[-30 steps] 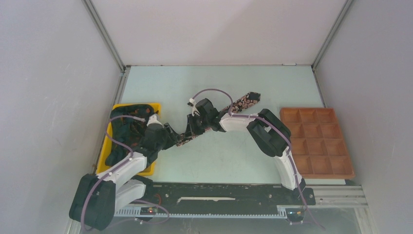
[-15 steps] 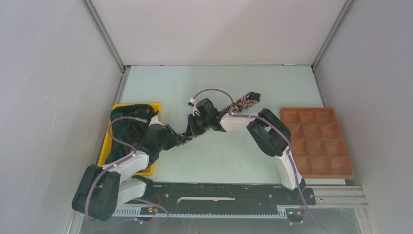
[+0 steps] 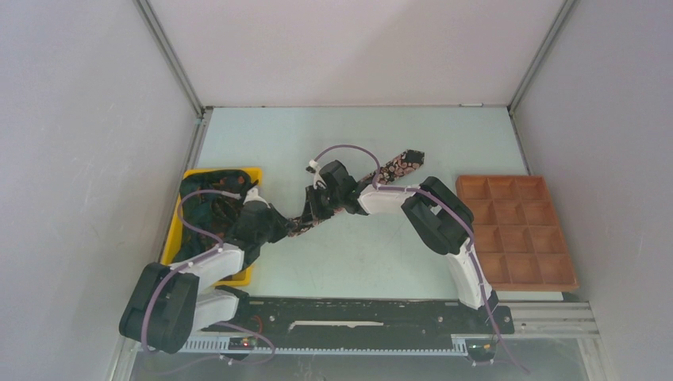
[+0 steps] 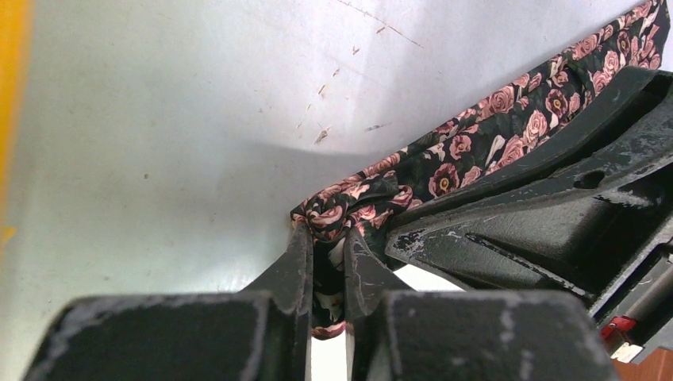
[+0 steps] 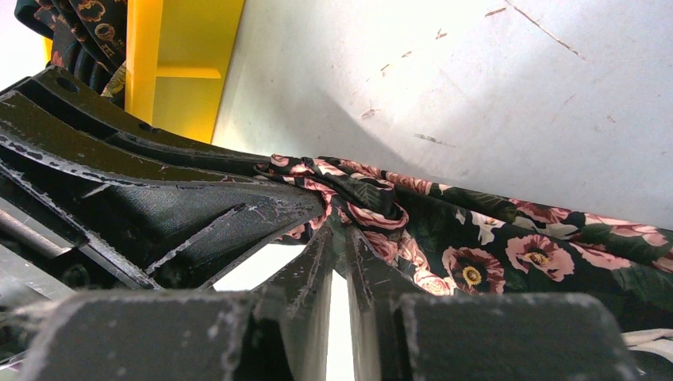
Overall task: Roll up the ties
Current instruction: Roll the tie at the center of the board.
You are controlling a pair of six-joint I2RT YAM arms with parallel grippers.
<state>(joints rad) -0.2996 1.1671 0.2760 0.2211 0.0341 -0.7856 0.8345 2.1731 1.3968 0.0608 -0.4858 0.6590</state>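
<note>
Overhead, tie (image 3: 399,166) slanting across surface (image 3: 278,143), grips unreadable, up close, left gripper (image 4: 325,238) and right gripper (image 5: 340,226) both pinched tight on its bunched fabric.

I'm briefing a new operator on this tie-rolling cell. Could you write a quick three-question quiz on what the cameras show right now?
1. True or false: the left jaws and the right jaws are both shut on the same tie, close together near one end.
2. Fill in: the compartments of the brown tray hold ___ ties.
3. Where do the other ties lie?
A) in the brown tray
B) in the yellow bin
C) draped over the right arm

Key: 1 true; 2 no; 3 B.
</note>
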